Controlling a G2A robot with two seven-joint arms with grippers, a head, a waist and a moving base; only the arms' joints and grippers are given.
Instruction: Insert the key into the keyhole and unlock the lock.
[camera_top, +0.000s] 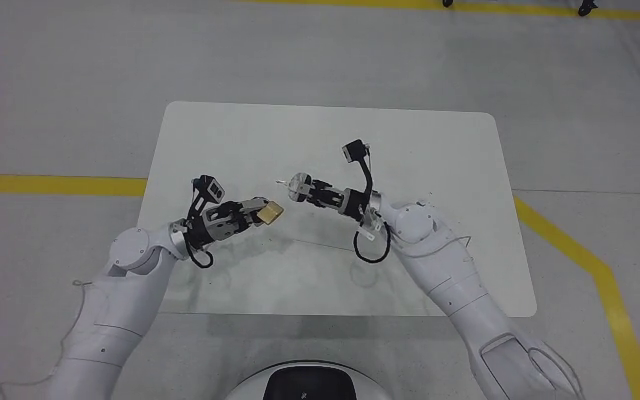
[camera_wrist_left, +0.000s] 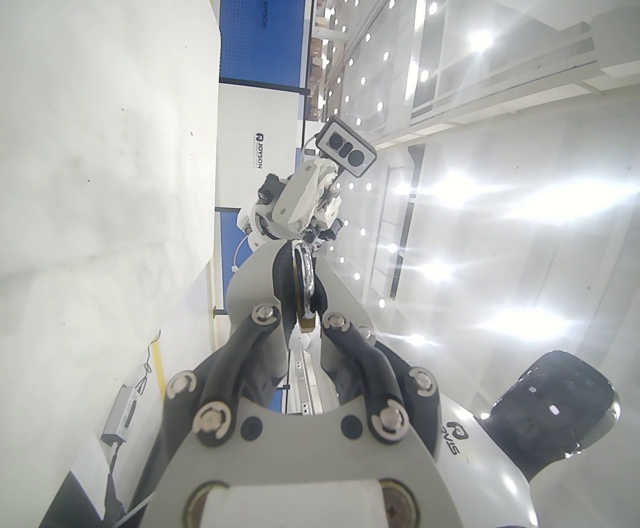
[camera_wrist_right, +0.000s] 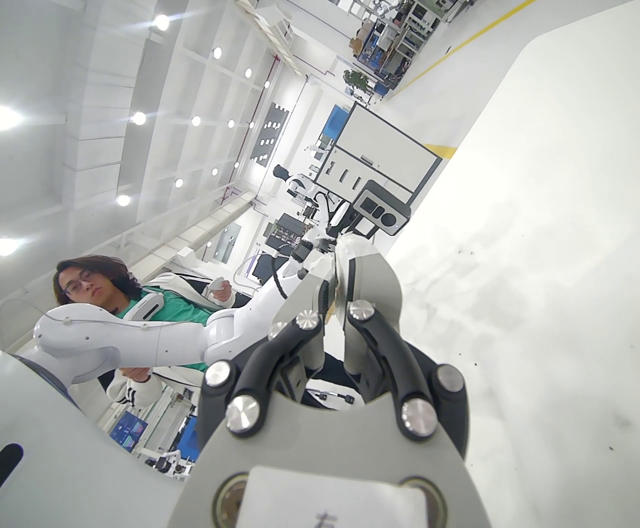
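Over the middle of the white table (camera_top: 420, 150), my left gripper (camera_top: 258, 213) is shut on a brass padlock (camera_top: 270, 212). In the left wrist view the padlock's steel shackle (camera_wrist_left: 306, 277) stands between the left gripper's (camera_wrist_left: 300, 300) fingers. My right gripper (camera_top: 300, 187) faces it from the right, shut on a small silver key (camera_top: 284, 182) whose tip points left. The key's head (camera_wrist_right: 341, 296) is hidden between the right gripper's fingers. Key tip and padlock are close together but apart, the key slightly farther back. The keyhole is hidden.
Both arms are raised above the table, which carries nothing else. The floor around it is grey with yellow lines (camera_top: 60, 185) running past the left and right sides.
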